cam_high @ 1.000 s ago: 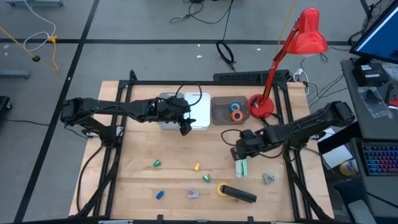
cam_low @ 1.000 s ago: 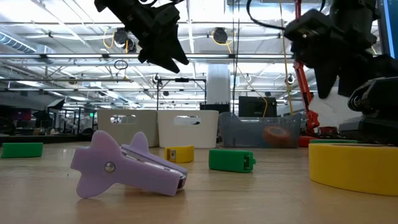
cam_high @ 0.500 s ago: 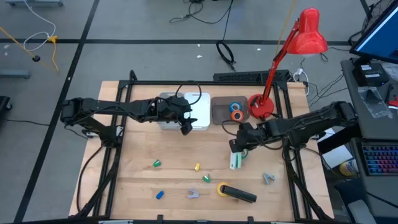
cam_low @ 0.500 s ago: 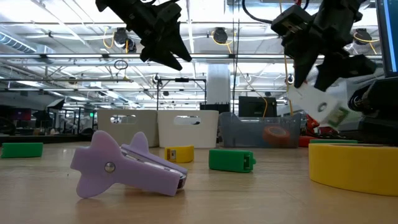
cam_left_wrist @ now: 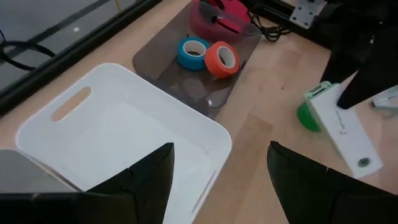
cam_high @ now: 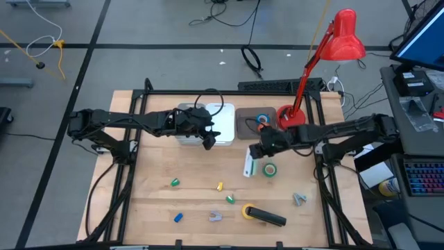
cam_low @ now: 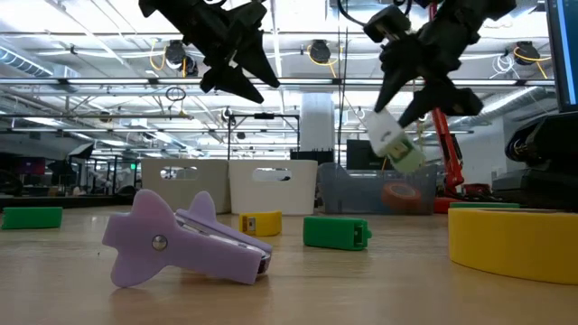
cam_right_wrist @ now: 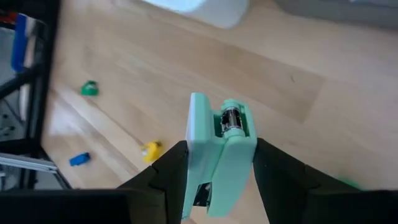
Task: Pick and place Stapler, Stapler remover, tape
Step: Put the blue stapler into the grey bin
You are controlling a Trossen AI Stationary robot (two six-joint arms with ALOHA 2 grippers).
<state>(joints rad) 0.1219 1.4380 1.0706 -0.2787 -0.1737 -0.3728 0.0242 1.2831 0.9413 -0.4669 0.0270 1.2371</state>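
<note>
my right gripper [cam_high: 258, 154] clamped on the pale green stapler [cam_high: 248, 165], lifted off the worktop [cam_high: 201, 173] beside the green tape [cam_high: 269, 169] | my left gripper [cam_high: 206, 141] fingers apart, above the white bin [cam_high: 223, 111]

the right gripper [cam_high: 258, 154] holds a stapler [cam_high: 250, 164] above the table [cam_high: 152, 173], just left of a tape roll [cam_high: 270, 169] and in front of the tray [cam_high: 245, 127] with two tape rolls [cam_high: 263, 124] in it.
</note>
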